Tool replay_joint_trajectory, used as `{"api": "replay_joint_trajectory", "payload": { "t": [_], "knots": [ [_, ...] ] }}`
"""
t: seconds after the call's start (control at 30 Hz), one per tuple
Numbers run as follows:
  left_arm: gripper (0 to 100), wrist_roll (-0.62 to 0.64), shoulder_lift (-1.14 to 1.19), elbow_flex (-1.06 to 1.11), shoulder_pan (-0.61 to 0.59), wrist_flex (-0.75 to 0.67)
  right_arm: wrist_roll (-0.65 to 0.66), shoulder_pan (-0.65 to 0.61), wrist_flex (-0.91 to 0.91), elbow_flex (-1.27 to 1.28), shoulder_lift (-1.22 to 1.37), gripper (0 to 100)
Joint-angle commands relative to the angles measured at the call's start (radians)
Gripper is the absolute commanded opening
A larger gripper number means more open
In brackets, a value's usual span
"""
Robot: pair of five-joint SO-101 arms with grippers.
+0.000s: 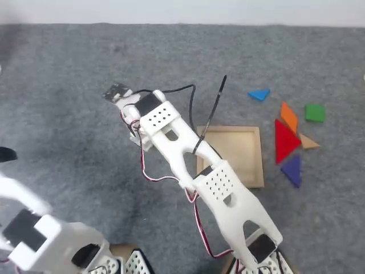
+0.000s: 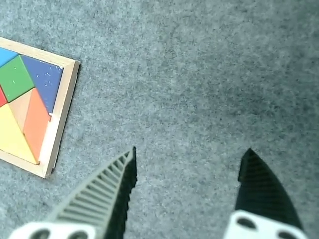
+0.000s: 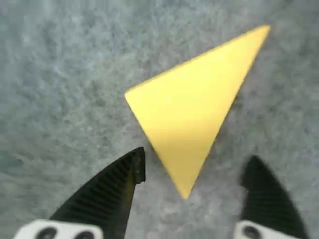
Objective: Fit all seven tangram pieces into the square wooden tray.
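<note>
The right gripper (image 3: 197, 159) hangs directly over the yellow triangle (image 3: 194, 109), which lies flat on the table (image 1: 68, 85) apart from the square wooden tray (image 1: 259, 154), its jaws spread and empty either side of the triangle's nearest corner.

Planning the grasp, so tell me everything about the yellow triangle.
The yellow triangle is a flat, plain, matte piece with sharp corners, perhaps painted wood. It lies flat on the grey cloth. One corner points into the gap between the right gripper's open fingers; neither finger touches it.
</note>
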Motion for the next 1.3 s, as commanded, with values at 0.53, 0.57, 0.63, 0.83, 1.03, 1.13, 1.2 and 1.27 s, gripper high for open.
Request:
{"api": "replay_joint_trajectory", "payload": {
  "t": [0.53,0.57,0.63,0.83,1.03,1.13,1.2,1.27],
  "knots": [
    [32,0.018,-0.017,-0.039,-0.005,0.020,-0.341,-0.062,-0.116,-0.155,0.076,36.8],
    [32,0.018,-0.017,-0.039,-0.005,0.020,-0.341,-0.062,-0.116,-0.155,0.085,36.8],
    [32,0.018,-0.017,-0.039,-0.005,0.020,-0.336,-0.061,-0.113,-0.155,0.093,36.8],
    [32,0.017,-0.017,-0.041,-0.021,0.018,-0.367,-0.019,-0.154,-0.155,0.104,36.0],
    [32,0.015,-0.017,-0.042,-0.026,0.018,-0.422,-0.007,-0.231,-0.153,0.120,24.3],
    [32,0.015,-0.017,-0.042,-0.026,0.018,-0.420,-0.004,-0.226,-0.153,0.134,24.1],
    [32,0.015,-0.017,-0.042,-0.026,0.018,-0.420,-0.002,-0.214,-0.155,0.133,24.1],
    [32,0.015,-0.017,-0.042,-0.026,0.018,-0.419,-0.002,-0.188,-0.155,0.131,24.1]
  ]
}}
